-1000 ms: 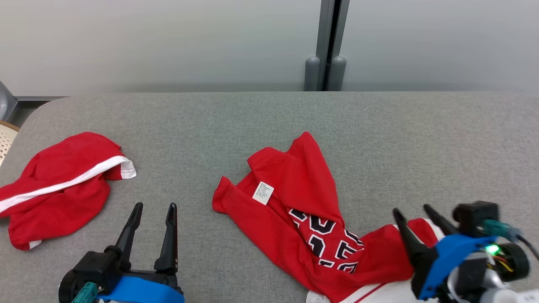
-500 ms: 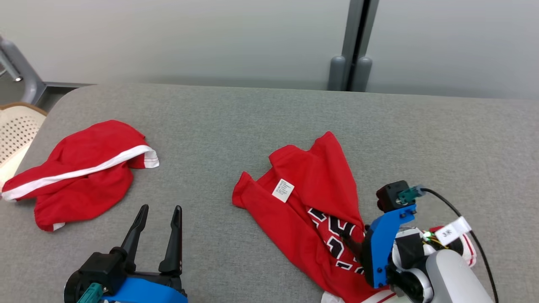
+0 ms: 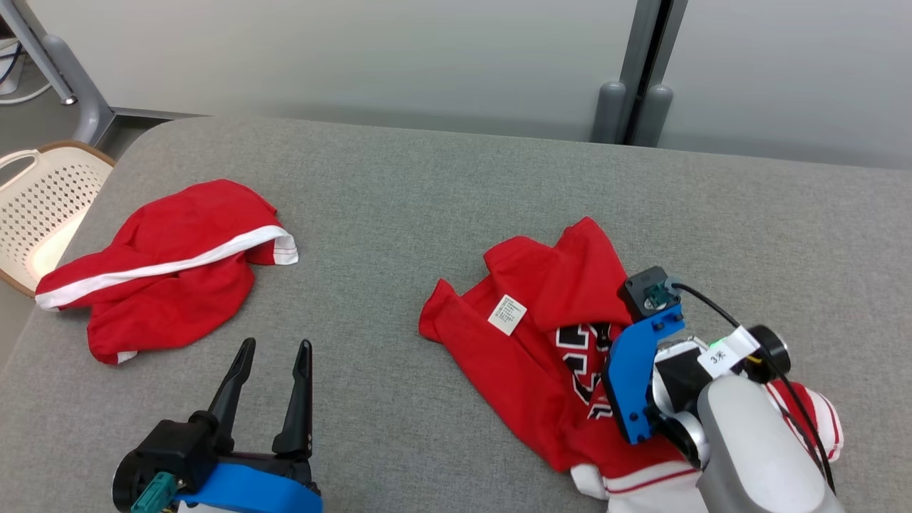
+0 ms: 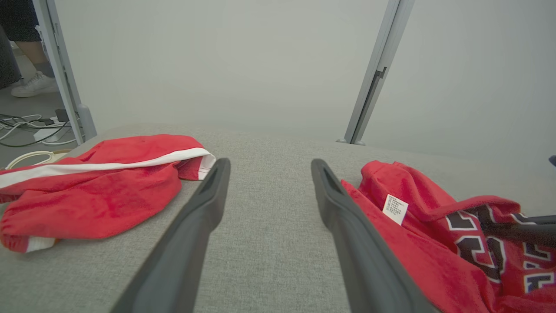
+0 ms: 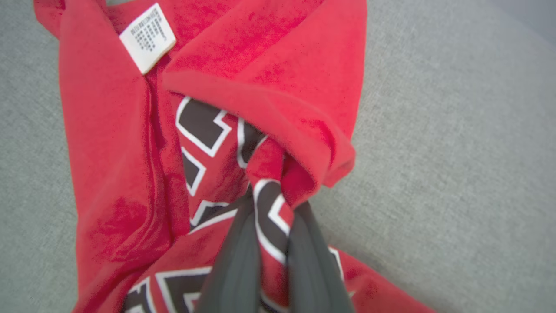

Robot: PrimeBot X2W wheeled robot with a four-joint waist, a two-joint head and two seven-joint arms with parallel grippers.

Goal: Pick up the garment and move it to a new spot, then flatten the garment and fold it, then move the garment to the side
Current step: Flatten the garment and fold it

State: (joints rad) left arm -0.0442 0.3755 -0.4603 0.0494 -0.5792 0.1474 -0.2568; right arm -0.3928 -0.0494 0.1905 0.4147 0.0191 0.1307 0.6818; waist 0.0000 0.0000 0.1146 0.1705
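Left gripper: at the lower left of the head view, above the bare table; its fingers stand wide apart and hold nothing.
Right gripper: at the lower right of the head view; its fingers are closed together on a fold of the garment, near the black letters.
Garment: red, crumpled, lying on the table right of centre; a white-trimmed part reaches the lower edge of the frame.
Label: small and white, on the left half of the garment, facing up.
Handling: probably light, soft and limp. It will likely hang and drag from one pinch, and the layers may slip over each other.
Where to hold: the present pinch gathers the middle, which seems enough for moving. For flattening, a hem or shoulder edge in each gripper looks better.
Other cloth: red with a white stripe, at the left, well apart from the garment.
Basket: pale, beyond the left edge of the table.
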